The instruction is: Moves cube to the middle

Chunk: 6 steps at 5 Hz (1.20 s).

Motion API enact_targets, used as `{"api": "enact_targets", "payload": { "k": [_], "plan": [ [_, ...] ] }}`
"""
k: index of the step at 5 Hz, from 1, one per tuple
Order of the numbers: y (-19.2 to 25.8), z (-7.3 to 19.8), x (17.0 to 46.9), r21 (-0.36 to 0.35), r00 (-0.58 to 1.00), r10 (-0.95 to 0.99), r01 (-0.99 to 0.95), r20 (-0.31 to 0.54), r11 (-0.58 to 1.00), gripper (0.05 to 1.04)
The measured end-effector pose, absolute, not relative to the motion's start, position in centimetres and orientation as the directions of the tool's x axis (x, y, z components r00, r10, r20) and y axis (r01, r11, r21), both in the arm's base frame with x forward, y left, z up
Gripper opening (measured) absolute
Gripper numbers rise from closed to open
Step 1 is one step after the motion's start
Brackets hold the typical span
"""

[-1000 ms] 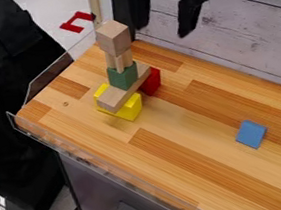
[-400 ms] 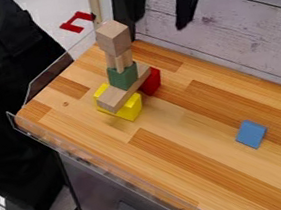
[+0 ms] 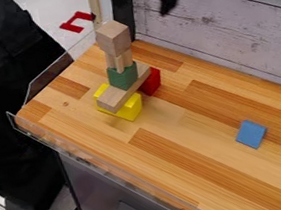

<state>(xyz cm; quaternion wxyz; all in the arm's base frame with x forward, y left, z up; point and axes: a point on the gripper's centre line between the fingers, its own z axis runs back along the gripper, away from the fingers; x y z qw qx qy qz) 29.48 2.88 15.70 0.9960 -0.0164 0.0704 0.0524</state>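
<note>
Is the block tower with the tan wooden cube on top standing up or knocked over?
Standing: the tan wooden cube sits highest, on slim light-wood pieces above the green block, which rests on the tan wooden plank.

A flat blue block (image 3: 251, 134) lies on the wooden worktop (image 3: 179, 156). A long wood block (image 3: 116, 99) sits on a yellow block (image 3: 131, 110). A whitish wall (image 3: 240, 34) stands behind.

Smooth wood tabletop (image 3: 175, 136), rough wooden wall (image 3: 238, 24)
</note>
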Motion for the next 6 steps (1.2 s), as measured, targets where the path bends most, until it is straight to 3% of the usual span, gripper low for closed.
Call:
{"api": "enact_targets", "payload": {
  "k": [2, 4, 6],
  "plan": [
    [6.1, 14.5, 27.8, -0.057, 0.977, 0.16, -0.169, -0.143, 0.984, 1.0],
    [6.4, 14.4, 27.5, -0.066, 0.98, 0.13, -0.142, -0.152, 0.988, 0.999],
    [6.4, 13.0, 28.3, -0.114, 0.969, 0.023, -0.053, -0.246, 0.992, 1.0]
  ]
}}
